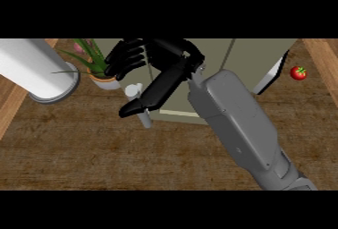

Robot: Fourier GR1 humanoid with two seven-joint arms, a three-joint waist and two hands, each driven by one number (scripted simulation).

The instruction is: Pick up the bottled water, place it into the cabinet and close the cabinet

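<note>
My right hand [162, 67] reaches over the front of the pale green cabinet [251, 53] at the top middle, with its grey forearm coming in from the lower right. The fingers [125, 58] are curled and the thumb [148, 96] lies across a pale, slim bottled water [146, 120]. Only the bottle's two ends show, on either side of the thumb. The cabinet's right door [271, 77] stands ajar, its white edge facing me. A light shelf edge [179, 113] shows under the hand. My left hand is out of sight.
A tall white cylinder [36, 67] on a grey base stands at the left. A potted plant [99, 71] sits just left of the hand. A red tomato [298, 73] lies on the wooden counter [99, 156] at the right.
</note>
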